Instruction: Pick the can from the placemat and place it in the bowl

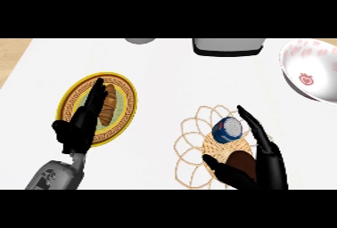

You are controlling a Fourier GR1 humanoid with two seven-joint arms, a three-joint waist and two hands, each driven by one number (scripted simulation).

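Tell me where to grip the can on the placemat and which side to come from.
Grip the blue can round its curved side wall, below the pale top. It stands on the woven placemat, with the right robot hand already open beside it, fingers on its right, thumb below. Closing in from the right looks best.

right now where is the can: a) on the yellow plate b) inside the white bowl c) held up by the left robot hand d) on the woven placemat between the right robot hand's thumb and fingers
d: the can stands on the placemat, in the gap between the open right robot hand's thumb and fingers, while the bowl sits apart at the far right.
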